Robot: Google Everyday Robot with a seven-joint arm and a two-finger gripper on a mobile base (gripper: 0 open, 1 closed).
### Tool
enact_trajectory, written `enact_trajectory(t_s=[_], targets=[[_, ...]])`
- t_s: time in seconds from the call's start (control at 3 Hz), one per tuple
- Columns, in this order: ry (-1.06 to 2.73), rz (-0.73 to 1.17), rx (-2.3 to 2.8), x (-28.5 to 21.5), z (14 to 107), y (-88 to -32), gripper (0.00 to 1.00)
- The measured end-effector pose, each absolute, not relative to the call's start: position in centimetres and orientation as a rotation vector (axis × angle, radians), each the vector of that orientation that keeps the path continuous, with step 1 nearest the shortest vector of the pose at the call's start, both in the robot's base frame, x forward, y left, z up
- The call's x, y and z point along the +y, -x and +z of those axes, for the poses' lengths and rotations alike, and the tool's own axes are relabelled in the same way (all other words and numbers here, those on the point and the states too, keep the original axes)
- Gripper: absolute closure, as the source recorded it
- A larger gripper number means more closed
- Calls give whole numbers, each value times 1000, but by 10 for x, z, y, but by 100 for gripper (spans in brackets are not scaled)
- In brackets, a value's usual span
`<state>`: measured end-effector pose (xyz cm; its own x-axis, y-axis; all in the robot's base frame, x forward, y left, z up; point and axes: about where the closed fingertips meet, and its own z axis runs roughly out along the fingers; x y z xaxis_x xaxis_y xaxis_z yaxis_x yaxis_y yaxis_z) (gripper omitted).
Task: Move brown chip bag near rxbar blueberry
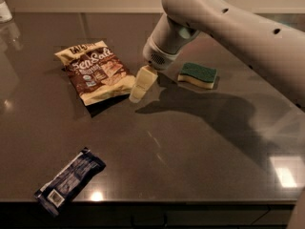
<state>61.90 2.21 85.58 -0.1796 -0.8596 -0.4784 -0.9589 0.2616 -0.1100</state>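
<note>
The brown chip bag (pixel 97 71) lies flat on the dark table at the left middle, cream edged with a brown centre panel. The rxbar blueberry (pixel 70 180), a slim dark blue wrapper with a white barcode end, lies near the table's front left edge, well apart from the bag. My gripper (pixel 139 86) hangs from the white arm just right of the bag's lower right corner, low over the table and close to the bag's edge.
A green-topped yellow sponge (pixel 198 74) lies right of the gripper, behind the arm's wrist. A clear container (pixel 5 9) stands at the far left back corner. The table's front edge (pixel 162 205) runs under the rxbar's near end.
</note>
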Motion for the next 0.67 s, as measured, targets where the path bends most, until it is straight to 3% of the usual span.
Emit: enact_trajectory(t_s=[0.67], targets=[[1659,415,2073,69,830,-627,0]])
